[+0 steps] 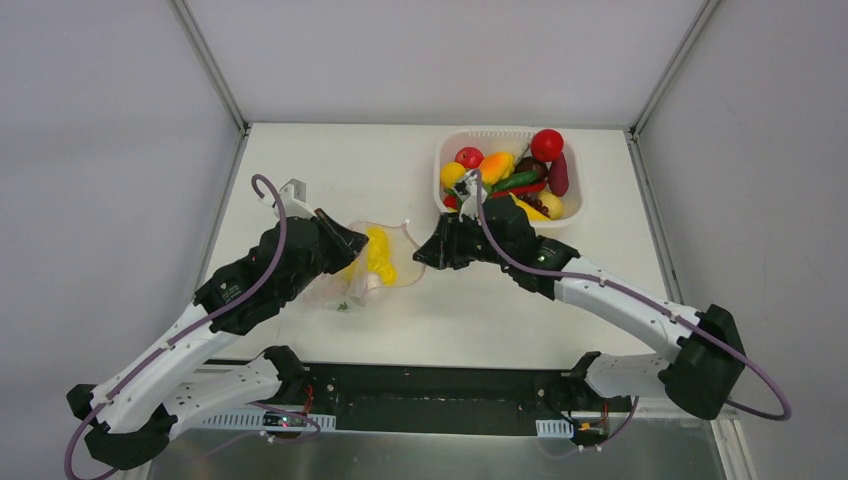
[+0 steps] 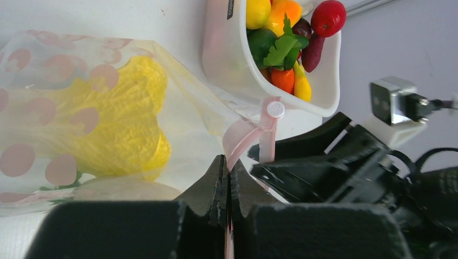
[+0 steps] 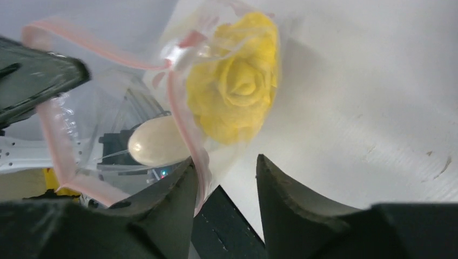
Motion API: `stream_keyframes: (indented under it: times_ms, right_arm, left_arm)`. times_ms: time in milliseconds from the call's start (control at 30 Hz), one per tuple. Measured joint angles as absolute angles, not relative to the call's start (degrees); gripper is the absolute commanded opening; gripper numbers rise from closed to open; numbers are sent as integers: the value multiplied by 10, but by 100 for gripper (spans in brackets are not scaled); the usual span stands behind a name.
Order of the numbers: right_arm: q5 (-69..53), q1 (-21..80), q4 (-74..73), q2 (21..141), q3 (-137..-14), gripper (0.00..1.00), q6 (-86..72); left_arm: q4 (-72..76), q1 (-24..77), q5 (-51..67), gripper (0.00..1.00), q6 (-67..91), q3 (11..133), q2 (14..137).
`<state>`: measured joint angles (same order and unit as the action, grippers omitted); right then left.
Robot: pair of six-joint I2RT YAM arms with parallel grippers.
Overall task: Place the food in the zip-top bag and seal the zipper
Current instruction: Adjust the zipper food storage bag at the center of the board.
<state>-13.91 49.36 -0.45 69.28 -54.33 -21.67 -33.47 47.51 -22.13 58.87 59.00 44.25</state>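
The clear zip-top bag [image 1: 352, 282] with pink spots lies mid-table between both grippers. It holds a yellow ruffled food [image 1: 378, 256] and a cream egg-shaped piece [image 3: 156, 148]. My left gripper [image 2: 228, 164] is shut on the pink zipper strip [image 2: 244, 136] at the bag's mouth, and it shows in the top view [image 1: 356, 246] at the bag's left side. My right gripper [image 3: 226, 160] is open. The zipper strip [image 3: 186, 116] lies against its left finger [image 3: 178, 189]. In the top view the right gripper [image 1: 421, 257] is at the bag's right side.
A white basket [image 1: 446, 150] stands at the back right behind the right arm. It holds several toy foods: a red one [image 1: 546, 144], a green one [image 1: 516, 181], yellow, orange and dark purple ones. It also shows in the left wrist view [image 2: 227, 59].
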Motion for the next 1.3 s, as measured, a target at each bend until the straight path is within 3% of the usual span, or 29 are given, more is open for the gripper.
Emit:
stream_keyframes:
  times_ms: [100, 267, 500, 733, 900, 967, 1033, 1067, 1300]
  right_arm:
    - [-140, 494, -10, 738, -551, 0, -219]
    - [-148, 494, -14, 769, -585, 0, -220]
    - [-215, 494, 13, 778, -687, 0, -225]
    - [-252, 495, -11, 888, -833, 0, -223]
    - [-269, 495, -33, 910, -832, 8, -224]
    - [-266, 495, -41, 910, -832, 29, -221]
    - [-255, 494, -47, 910, -831, 58, -213]
    - [-249, 492, -49, 909, -828, 65, -212]
    - [-234, 443, -101, 890, -783, 78, -166]
  left_arm:
    - [-335, 475, -221, 0, 588, 590, 442]
    - [-358, 471, -231, 0, 571, 599, 443]
    - [-464, 468, -323, 0, 512, 703, 432]
    - [-517, 468, -352, 0, 477, 750, 393]
    - [-534, 468, -345, 0, 470, 751, 403]
    - [-533, 468, -345, 0, 469, 751, 404]
    - [-535, 468, -345, 0, 468, 751, 408]
    - [-535, 468, -346, 0, 469, 750, 411]
    - [-508, 468, -340, 0, 487, 663, 425]
